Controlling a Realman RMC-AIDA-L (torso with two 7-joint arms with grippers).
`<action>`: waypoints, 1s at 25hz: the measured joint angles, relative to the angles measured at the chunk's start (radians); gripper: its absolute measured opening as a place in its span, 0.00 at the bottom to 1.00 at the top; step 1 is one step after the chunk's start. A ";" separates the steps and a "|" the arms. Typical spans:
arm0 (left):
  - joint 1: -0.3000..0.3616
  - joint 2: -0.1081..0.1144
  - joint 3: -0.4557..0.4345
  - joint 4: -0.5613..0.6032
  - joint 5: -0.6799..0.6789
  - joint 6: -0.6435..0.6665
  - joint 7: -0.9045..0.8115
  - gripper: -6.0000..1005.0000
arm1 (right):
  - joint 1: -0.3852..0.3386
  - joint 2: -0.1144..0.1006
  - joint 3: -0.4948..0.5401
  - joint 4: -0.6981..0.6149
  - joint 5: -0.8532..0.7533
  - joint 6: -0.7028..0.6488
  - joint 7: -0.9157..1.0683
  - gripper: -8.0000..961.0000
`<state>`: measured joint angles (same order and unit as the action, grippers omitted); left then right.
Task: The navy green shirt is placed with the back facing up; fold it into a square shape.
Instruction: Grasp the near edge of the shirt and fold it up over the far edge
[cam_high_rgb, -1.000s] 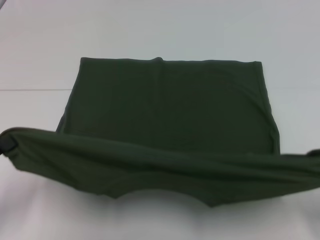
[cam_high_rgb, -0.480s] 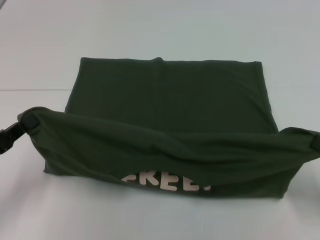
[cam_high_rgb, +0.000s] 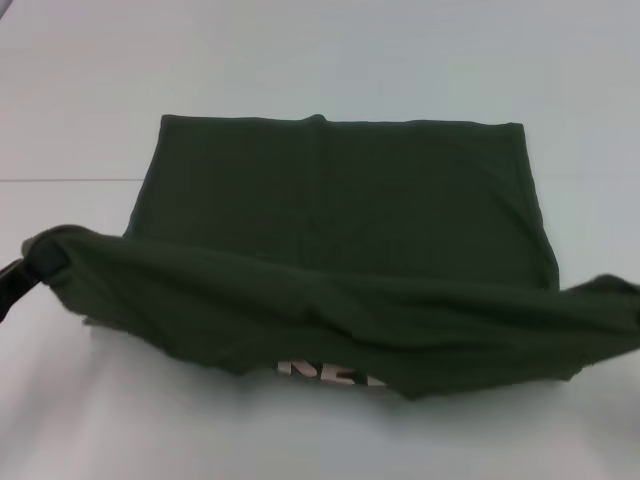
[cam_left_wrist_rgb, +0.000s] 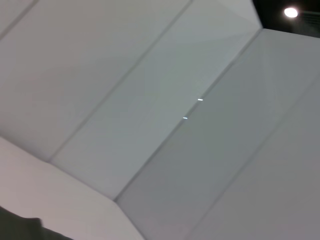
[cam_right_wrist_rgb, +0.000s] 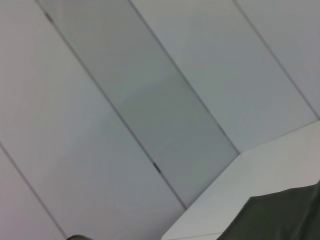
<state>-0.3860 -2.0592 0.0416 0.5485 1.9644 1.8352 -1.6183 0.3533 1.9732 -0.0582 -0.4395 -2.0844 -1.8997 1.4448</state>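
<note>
The navy green shirt lies spread on the white table, its far part flat. Its near edge is lifted off the table and hangs as a long sagging band stretched between my two grippers. My left gripper is shut on the left corner of the band. Just past the frame's right edge, my right gripper is shut on the other corner. White letters peek out under the band. A bit of dark cloth shows in the left wrist view and the right wrist view.
White tabletop surrounds the shirt on all sides, with a thin seam line at the left. Both wrist views look up at pale wall panels.
The held edge rose off its low position and swung away from me, exposing white letters underneath. In the last half second it rose slightly and now covers most of the letters.
</note>
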 joint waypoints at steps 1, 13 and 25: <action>0.007 0.002 0.000 0.004 0.000 0.028 0.000 0.03 | -0.008 -0.004 -0.011 -0.003 -0.001 -0.025 -0.009 0.05; 0.103 -0.005 0.071 0.095 0.004 0.210 -0.001 0.03 | -0.061 -0.015 -0.209 -0.026 -0.002 -0.088 -0.090 0.05; 0.156 -0.010 0.222 0.166 0.063 0.223 -0.025 0.03 | -0.048 -0.047 -0.457 -0.021 0.004 -0.092 -0.098 0.05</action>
<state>-0.2305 -2.0693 0.2639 0.7144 2.0277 2.0586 -1.6432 0.3058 1.9266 -0.5155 -0.4608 -2.0799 -1.9921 1.3469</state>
